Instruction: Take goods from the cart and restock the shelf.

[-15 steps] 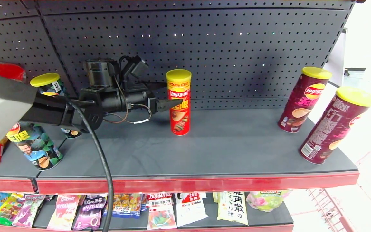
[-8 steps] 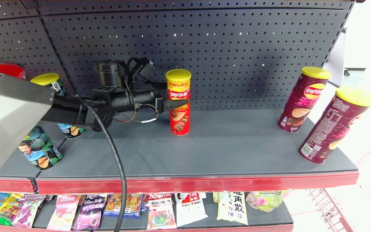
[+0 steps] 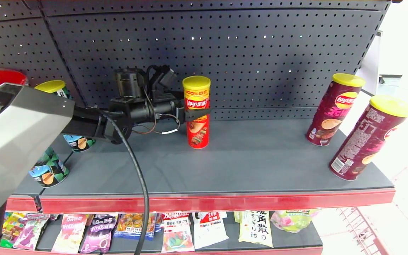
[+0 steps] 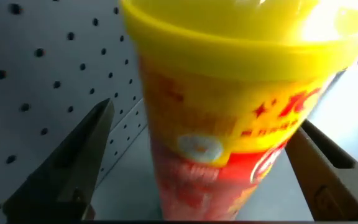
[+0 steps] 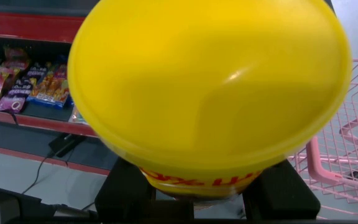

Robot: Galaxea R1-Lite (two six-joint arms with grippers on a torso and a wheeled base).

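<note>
A red chip can point(image 3: 198, 132) with a yellow lid stands upright mid-shelf point(image 3: 246, 159), close to the pegboard back. My left gripper point(image 3: 199, 112) comes in from the left at label height, open, with a finger on each side of the can. Up close, the can point(image 4: 229, 74) sits between the two dark fingers point(image 4: 73, 168), with a gap on one side. My right gripper point(image 5: 201, 194) is shut on another yellow-lidded can point(image 5: 210, 87), seen from above its lid.
Two maroon cans point(image 3: 333, 109) point(image 3: 367, 138) lean at the shelf's right end. Green-patterned cans point(image 3: 50, 173) point(image 3: 57, 88) stand at the left. Snack packets point(image 3: 175, 230) fill the lower shelf. A pink cart point(image 5: 347, 143) is below the right gripper.
My left arm has pushed to the right along the shelf; its fingers went from just short of the red can to straddling it. The can has not moved.
</note>
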